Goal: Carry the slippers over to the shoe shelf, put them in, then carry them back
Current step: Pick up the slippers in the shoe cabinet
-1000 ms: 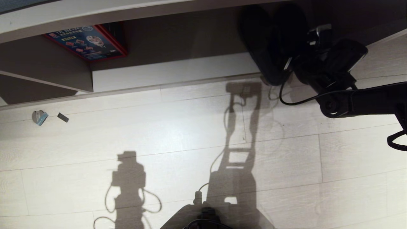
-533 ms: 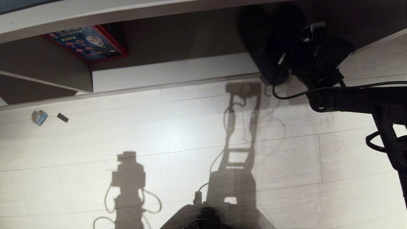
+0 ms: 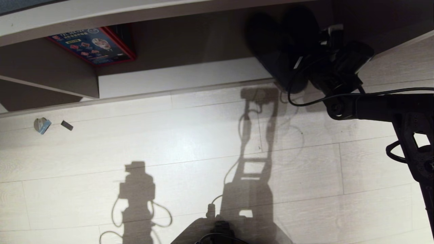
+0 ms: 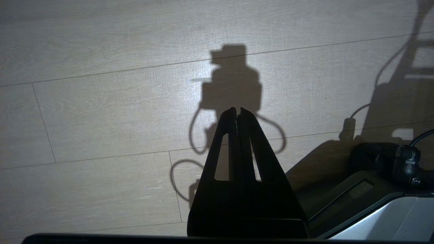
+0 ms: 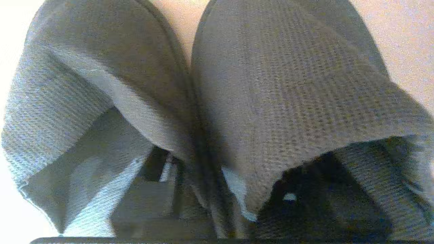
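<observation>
The two dark slippers (image 3: 271, 44) lie side by side in the right part of the shoe shelf (image 3: 190, 76), heels near its front edge. My right gripper (image 3: 310, 54) reaches into the shelf from the right and is closing on the slippers. In the right wrist view one finger sits inside each slipper, under the wide straps (image 5: 271, 84). The adjoining inner sides are between the fingers (image 5: 159, 189) of the right gripper (image 5: 230, 200). My left gripper (image 4: 237, 110) hangs shut and empty above the floor beside my base.
A red-edged printed box (image 3: 91, 45) lies in the shelf's left part, next to a slanting divider panel (image 3: 51, 81). Two small scraps (image 3: 42, 124) lie on the pale plank floor at the left. My base (image 3: 220, 230) shows at the bottom edge.
The right arm pushed further left into the shelf and its jaws began closing on the slippers' inner sides. The slippers shifted a little to the left. The left arm stayed still.
</observation>
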Controlling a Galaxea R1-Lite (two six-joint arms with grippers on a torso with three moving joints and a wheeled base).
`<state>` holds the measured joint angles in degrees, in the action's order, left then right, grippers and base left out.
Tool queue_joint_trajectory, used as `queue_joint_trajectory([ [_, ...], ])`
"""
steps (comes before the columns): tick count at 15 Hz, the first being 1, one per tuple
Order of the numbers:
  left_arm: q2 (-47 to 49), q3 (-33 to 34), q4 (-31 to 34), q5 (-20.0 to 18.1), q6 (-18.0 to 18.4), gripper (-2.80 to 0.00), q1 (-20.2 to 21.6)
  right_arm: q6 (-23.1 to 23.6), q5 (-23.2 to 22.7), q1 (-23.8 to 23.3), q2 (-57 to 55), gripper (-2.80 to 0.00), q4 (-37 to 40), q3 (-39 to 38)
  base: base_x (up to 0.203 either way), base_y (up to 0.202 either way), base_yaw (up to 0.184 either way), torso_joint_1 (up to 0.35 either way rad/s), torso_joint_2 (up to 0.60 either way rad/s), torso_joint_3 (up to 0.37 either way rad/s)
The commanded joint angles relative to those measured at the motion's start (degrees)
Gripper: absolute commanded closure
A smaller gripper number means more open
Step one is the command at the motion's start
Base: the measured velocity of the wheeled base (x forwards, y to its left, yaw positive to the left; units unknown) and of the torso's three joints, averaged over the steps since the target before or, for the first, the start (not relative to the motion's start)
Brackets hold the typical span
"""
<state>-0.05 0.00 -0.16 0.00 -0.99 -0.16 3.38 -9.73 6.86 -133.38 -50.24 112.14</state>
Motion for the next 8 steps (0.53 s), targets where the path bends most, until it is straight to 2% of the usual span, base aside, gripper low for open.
queue_joint_trajectory([
  [1, -0.04, 0.0, 0.07, 0.0, -0.07, 0.0, -0.02, 0.05, -0.03, 0.04, 0.54, 0.0, -0.04, -0.43, 0.0, 0.0, 0.0, 0.0, 0.0, 0.0],
  [4, -0.04, 0.0, -0.02, 0.0, -0.07, 0.0, -0.02, 0.05, 0.13, 0.34, 3.79, 0.0, 0.03, -2.97, 0.0, 0.0, 0.0, 0.0, 0.0, 0.0],
  [8, -0.04, 0.0, -0.02, 0.07, -0.03, 0.0, -0.02, 0.05, 0.02, 0.97, 10.92, 0.0, -0.03, -13.77, 0.0, 0.0, 0.0, 0.0, 0.0, 0.0],
])
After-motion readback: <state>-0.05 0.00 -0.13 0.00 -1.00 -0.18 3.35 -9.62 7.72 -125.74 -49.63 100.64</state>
